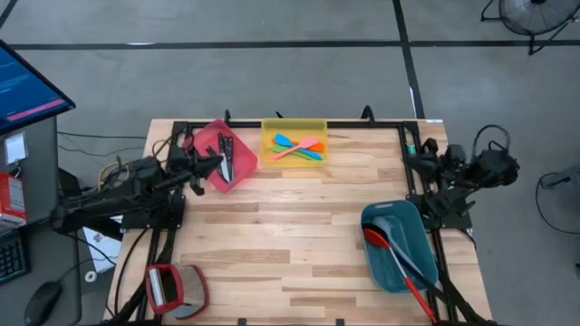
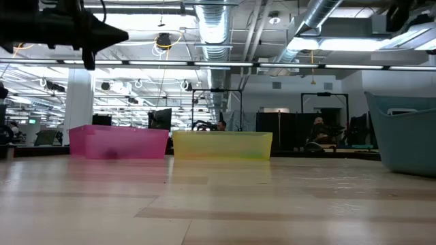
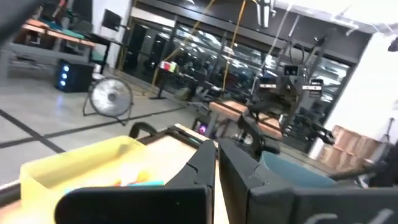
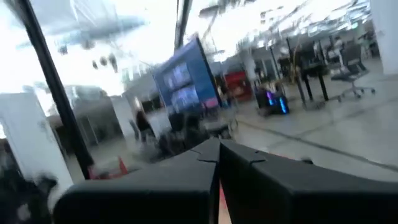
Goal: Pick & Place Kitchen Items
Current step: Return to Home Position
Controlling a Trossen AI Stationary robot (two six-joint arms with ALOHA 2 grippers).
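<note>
Knives (image 1: 226,156) lie in the pink bin (image 1: 205,136), spatulas (image 1: 299,148) in the yellow bin (image 1: 294,124), spoons (image 1: 399,258) in the teal bin (image 1: 373,217); sorting looks done. The left end effector (image 3: 216,149) by the pink bin and the right end effector (image 4: 219,149) at the bench (image 1: 290,235) edge are closed, empty.

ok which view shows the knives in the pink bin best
The high view: it looks straight down into the pink bin, so the knives show plainly. The low view shows only the bin's side wall with a dark smudge behind it. Neither wrist view shows them.
</note>
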